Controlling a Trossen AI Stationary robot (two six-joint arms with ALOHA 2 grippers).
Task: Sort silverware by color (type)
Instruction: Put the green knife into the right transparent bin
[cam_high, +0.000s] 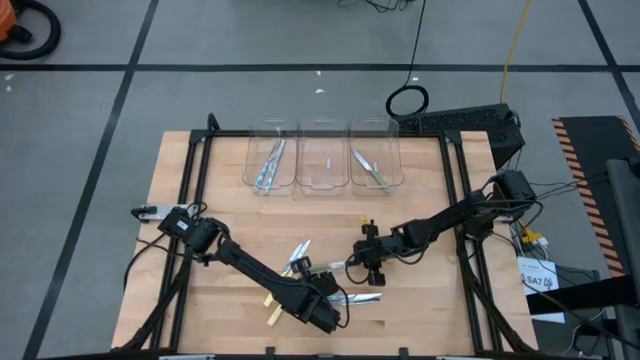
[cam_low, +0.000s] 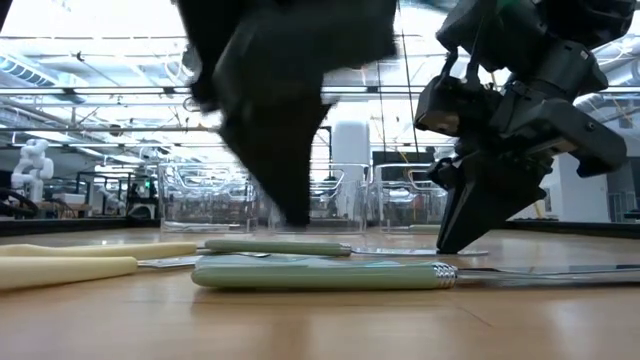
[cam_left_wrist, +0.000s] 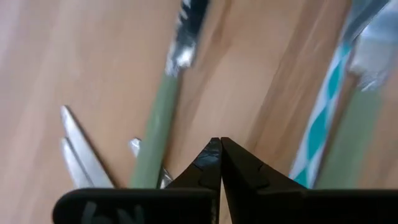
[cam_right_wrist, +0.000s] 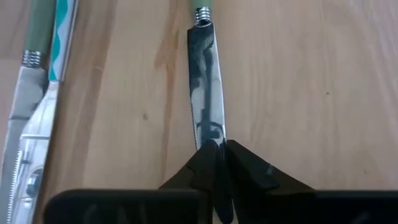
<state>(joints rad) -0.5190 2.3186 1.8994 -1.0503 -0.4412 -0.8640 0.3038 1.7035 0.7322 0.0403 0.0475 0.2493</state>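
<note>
Several utensils lie flat on the wooden table (cam_high: 420, 320) near its front middle. One is a green-handled knife (cam_right_wrist: 205, 81), and my right gripper (cam_right_wrist: 217, 155) is shut on its blade. Its handle (cam_low: 280, 247) points toward the table's left. My left gripper (cam_left_wrist: 219, 146) is shut with nothing in it. It hangs just above the table between that knife's green handle (cam_left_wrist: 155, 130) and a blue-patterned handle (cam_left_wrist: 320, 118). A second green-handled utensil (cam_low: 320, 275) and two pale yellow handles (cam_low: 60, 270) lie nearer the front edge. My right gripper pinches the knife blade's tip end (cam_right_wrist: 210, 134) between its two fingers. The fingers slant down from the table's right side and lie along the knife. The knife lies flat on the table.
Three clear bins (cam_high: 322, 165) stand in a row at the far side. The left bin holds blue-handled pieces (cam_high: 270, 165) and the right bin holds a pale piece (cam_high: 368, 168). A black frame (cam_high: 455, 200) runs along the table's edges. Bare wood lies between the bins and the grippers.
</note>
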